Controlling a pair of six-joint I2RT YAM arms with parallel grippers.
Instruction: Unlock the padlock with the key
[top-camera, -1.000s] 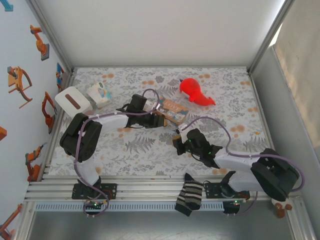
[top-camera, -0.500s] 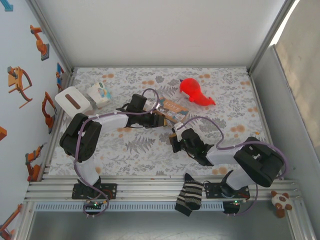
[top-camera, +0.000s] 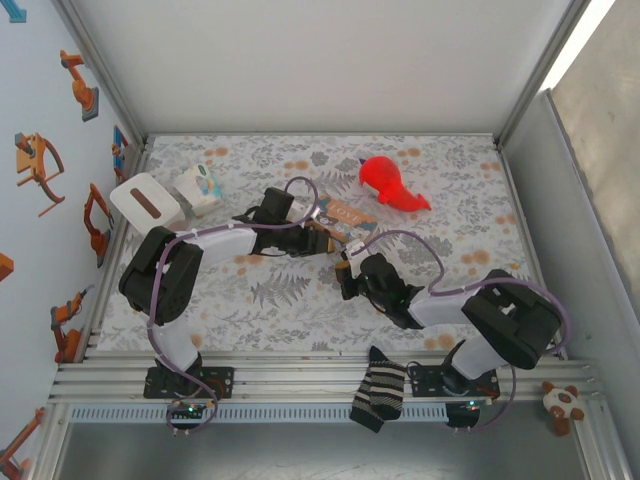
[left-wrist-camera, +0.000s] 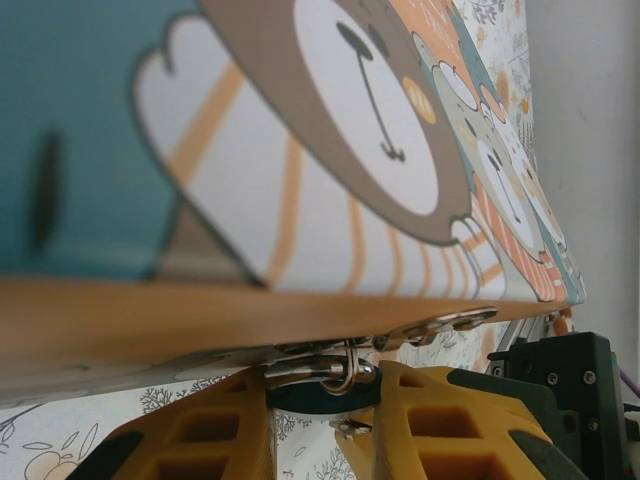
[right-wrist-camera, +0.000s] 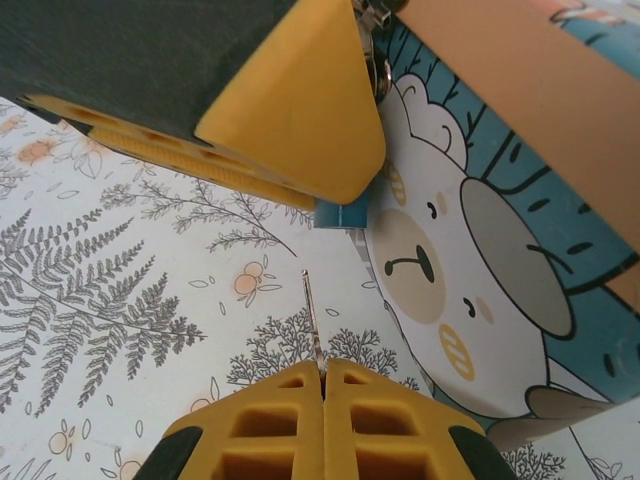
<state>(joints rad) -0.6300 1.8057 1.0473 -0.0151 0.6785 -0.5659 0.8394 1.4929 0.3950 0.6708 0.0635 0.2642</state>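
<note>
We see the padlock (left-wrist-camera: 318, 397) as a tiny dark body with a blue-green face, pinched between the yellow jaws of the left gripper (left-wrist-camera: 322, 420). Silver metal loops sit right on top of it, against the lower edge of the tin (left-wrist-camera: 300, 150). The key (right-wrist-camera: 312, 325) is a thin silver blade, clamped upright between the closed jaws of the right gripper (right-wrist-camera: 323, 385). Its tip points toward the padlock's blue part and is near it but not touching, above the tabletop (right-wrist-camera: 120, 290).
</note>
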